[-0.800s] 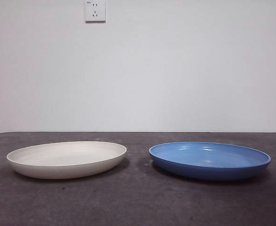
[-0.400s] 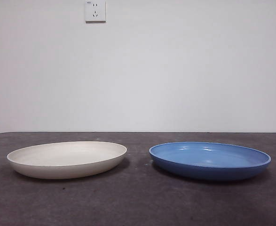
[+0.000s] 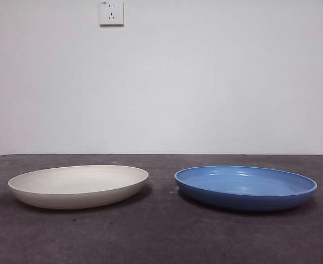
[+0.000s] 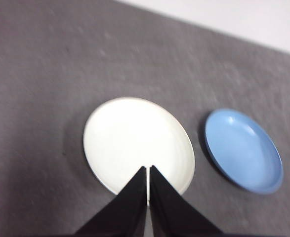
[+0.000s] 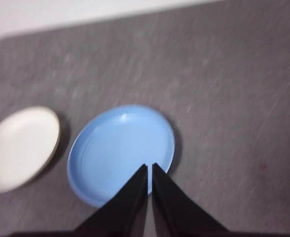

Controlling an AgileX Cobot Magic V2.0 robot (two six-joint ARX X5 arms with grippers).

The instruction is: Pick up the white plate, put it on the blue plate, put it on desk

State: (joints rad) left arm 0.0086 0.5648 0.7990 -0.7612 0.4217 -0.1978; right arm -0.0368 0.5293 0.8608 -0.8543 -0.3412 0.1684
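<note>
While both arms hang high, you see white plate [image 3: 77, 186] and blue plate [image 3: 246, 187] side by side, apart, flat on worktop [image 3: 161, 236]. Left gripper [image 4: 148, 170] above white plate, right gripper [image 5: 149, 168] above blue plate, jaws pressed together, empty.

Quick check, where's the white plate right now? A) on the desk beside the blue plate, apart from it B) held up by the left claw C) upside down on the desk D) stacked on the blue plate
A: the white plate rests upright on the desk, with a bare gap between it and the blue plate; no claw touches either.
</note>
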